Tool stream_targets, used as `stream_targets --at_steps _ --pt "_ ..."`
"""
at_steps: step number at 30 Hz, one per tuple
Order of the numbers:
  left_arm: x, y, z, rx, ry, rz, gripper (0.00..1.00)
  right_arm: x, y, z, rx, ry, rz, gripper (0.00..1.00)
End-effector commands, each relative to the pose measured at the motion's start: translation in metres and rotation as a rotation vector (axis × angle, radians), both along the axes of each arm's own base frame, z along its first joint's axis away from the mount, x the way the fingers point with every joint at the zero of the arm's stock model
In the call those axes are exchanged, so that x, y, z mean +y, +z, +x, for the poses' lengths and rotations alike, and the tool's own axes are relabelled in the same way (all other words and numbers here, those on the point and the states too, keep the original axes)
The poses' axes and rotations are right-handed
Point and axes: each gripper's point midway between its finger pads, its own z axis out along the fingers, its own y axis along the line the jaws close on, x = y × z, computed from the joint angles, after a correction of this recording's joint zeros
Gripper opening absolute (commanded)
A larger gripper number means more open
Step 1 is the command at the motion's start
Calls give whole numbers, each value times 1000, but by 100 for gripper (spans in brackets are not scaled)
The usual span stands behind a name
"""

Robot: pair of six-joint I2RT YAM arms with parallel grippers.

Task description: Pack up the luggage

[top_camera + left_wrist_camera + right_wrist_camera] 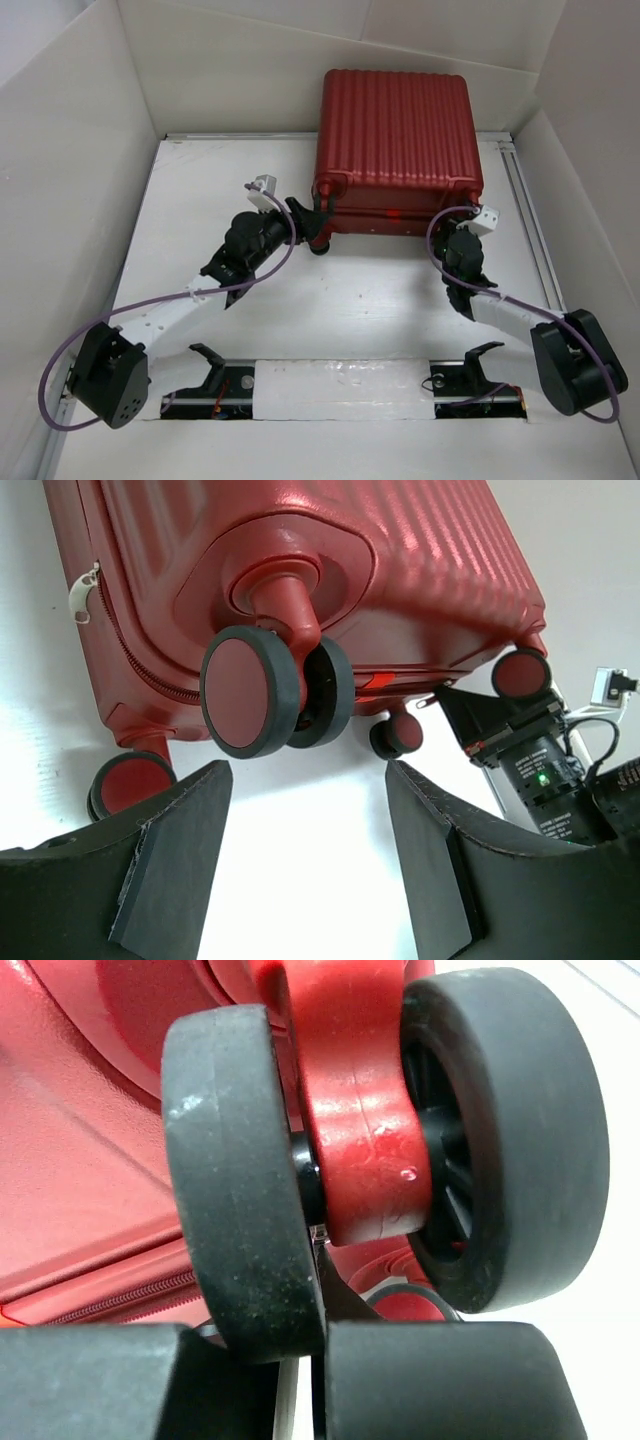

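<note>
The luggage (395, 130), a red ribbed suitcase, lies closed and flat at the back of the table, its dark wheels facing the arms. My left gripper (308, 222) sits at the near left corner. In the left wrist view it (308, 775) stands open just short of the twin wheel (250, 690), with only white table between the fingers. My right gripper (455, 225) is at the near right corner. In the right wrist view it (300, 1360) is shut to a thin slit right beneath a twin wheel (240, 1160), gripping nothing. The lining is hidden.
White walls box in the table on three sides. A metal rail (525, 200) runs along the right edge. Two black rests (210, 360) (480, 355) stand at the front by the arm bases. A zip pull (83, 592) hangs on the suitcase's side.
</note>
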Motion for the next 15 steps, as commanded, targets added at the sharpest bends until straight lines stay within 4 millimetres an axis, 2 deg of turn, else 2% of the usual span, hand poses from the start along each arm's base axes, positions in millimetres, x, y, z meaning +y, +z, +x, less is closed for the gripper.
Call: stream_targets --at_steps 1,2,5,8,9,11,12,14,15 --pt "-4 9 0 -51 -15 -13 59 7 45 10 -188 35 43 0" --pt "-4 4 2 -48 -16 2 59 9 47 11 -197 47 46 0" --pt "-5 9 6 -62 -6 6 59 14 41 7 -186 82 54 0" --pt "-6 3 16 -48 12 46 60 37 35 -2 -178 153 91 0" --pt "-8 8 23 -53 24 45 60 57 35 -7 -175 203 96 0" --pt "-11 10 28 -56 23 57 60 82 22 -14 -138 251 95 0" --pt "-12 16 33 -59 32 56 60 107 14 -26 -110 317 66 0" --pt "-15 8 38 -34 29 85 61 122 14 -31 -96 317 33 0" --pt "-10 15 44 -38 70 89 61 125 4 -36 -63 313 -13 0"
